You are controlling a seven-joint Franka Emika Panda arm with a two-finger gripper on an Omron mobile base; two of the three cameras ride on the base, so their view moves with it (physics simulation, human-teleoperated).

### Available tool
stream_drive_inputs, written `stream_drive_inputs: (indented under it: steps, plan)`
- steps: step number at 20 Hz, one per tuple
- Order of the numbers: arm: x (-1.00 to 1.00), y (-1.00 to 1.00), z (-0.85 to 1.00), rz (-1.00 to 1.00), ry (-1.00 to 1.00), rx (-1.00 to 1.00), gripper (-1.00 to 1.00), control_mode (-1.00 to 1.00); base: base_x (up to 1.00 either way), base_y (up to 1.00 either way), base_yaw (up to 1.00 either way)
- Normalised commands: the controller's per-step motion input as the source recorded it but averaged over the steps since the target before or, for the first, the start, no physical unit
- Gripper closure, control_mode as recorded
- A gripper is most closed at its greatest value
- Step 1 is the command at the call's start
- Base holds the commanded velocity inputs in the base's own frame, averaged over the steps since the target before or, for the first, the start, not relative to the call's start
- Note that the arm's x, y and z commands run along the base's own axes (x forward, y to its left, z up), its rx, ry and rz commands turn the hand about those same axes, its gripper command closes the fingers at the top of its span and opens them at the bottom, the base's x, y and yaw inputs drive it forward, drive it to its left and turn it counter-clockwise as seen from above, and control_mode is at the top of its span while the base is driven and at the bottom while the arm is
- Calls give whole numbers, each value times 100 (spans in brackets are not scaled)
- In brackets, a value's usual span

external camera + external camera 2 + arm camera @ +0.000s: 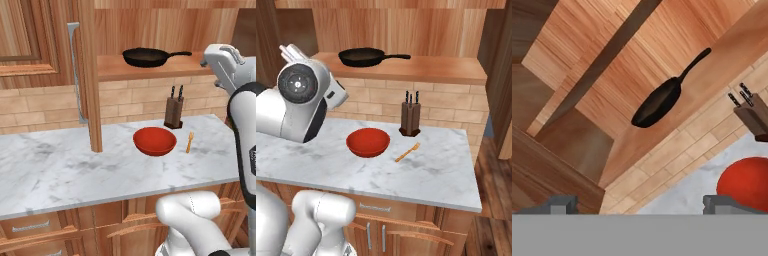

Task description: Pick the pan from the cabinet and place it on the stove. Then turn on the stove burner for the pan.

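Landmark: the round red bowl (155, 140) (368, 142) (746, 181) sat on the white marble counter (60, 170) (431, 175), and every place below is told from it.

Pan: the round, shallow dark frying pan (146, 57) (362, 57) (658, 103) with one long straight black handle lay flat on the bare shelf of the reddish-brown wooden wall cabinet (150, 67) (421, 69), above and behind the red bowl. Its handle pointed to the right in both base views. Nothing touched it.

Cabinet door: the raised-panel door (91, 75) stood swung open, edge-on, left of the red bowl in the left base view. Its long vertical silver bar handle (75, 70) showed just beside that edge.

Knife block: a dark brown wooden block (173, 111) (409, 119) (754, 116) with black knife handles stood upright on the counter, behind the red bowl and to its right, near the brick wall.

Fork: a small orange-yellow fork (189, 142) (407, 152) lay flat on the counter to the right of the red bowl, apart from it.

Gripper: the two-finger gripper (640, 205) looked across toward the pan from a point much higher than the red bowl, well apart from the pan. Its two dark finger tips (561, 204) stood wide apart with nothing between them.

Arm: the white arm (235, 90) (301, 100) rose on the near side of the counter, higher than the red bowl.
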Motion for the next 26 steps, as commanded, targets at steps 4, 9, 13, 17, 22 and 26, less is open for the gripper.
stream_drive_inputs:
  steps: [4, 9, 13, 17, 22, 26]
  plan:
    - [53, -32, 9, -11, 0, 0, -100, -100, 0, 0, 0]
    - [42, -39, 3, -6, 0, 0, -100, -100, 0, 0, 0]
    - [39, -38, 0, -5, 3, 2, -100, -100, 0, 0, 0]
    - [52, -23, 0, -5, 8, 6, -100, -100, 0, 0, 0]
    - [55, -15, -5, -4, 7, 8, -100, -100, 0, 0, 0]
    - [52, -9, -9, -2, 4, 10, -100, -100, 0, 0, 0]
